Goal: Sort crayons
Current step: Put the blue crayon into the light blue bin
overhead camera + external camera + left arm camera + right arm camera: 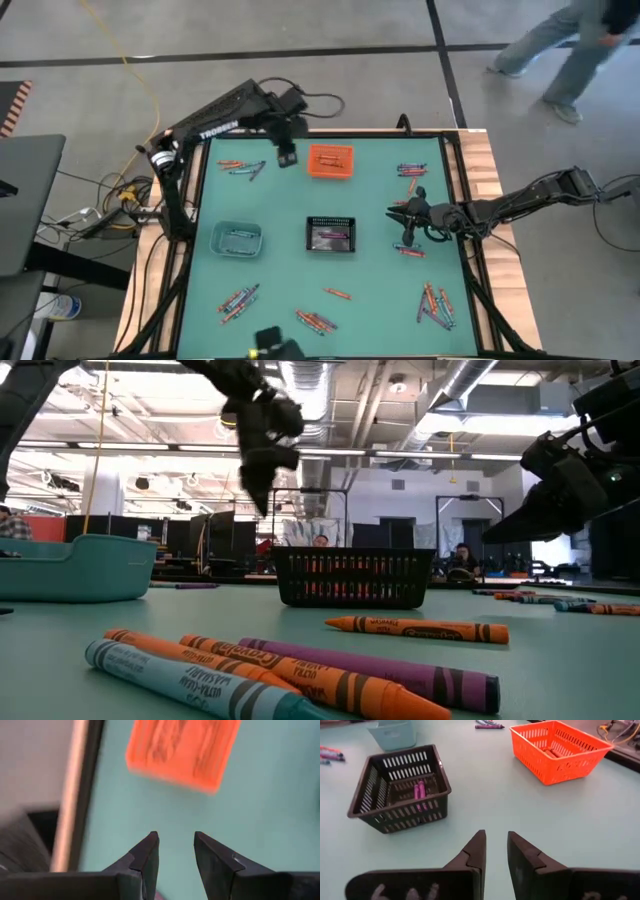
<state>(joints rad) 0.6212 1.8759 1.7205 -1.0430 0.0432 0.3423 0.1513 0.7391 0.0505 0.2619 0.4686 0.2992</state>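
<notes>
I see matt teal table top (290,270), slotted plastic orange bin (559,750) and black bin (395,795), paper-wrapped crayons (300,670), wood table edge (495,250).

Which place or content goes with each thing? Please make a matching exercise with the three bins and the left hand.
Things:
1. orange bin
2. black bin
3. pale blue bin
4. left hand

Descriptions:
a. open and empty, beside the orange bin at the far side of the table
b. holds purple crayons, middle of the table
c. nearest the left edge of the table
d. far side of the table, directly beyond the black bin

Pairs: 1-d, 2-b, 3-c, 4-a
</notes>
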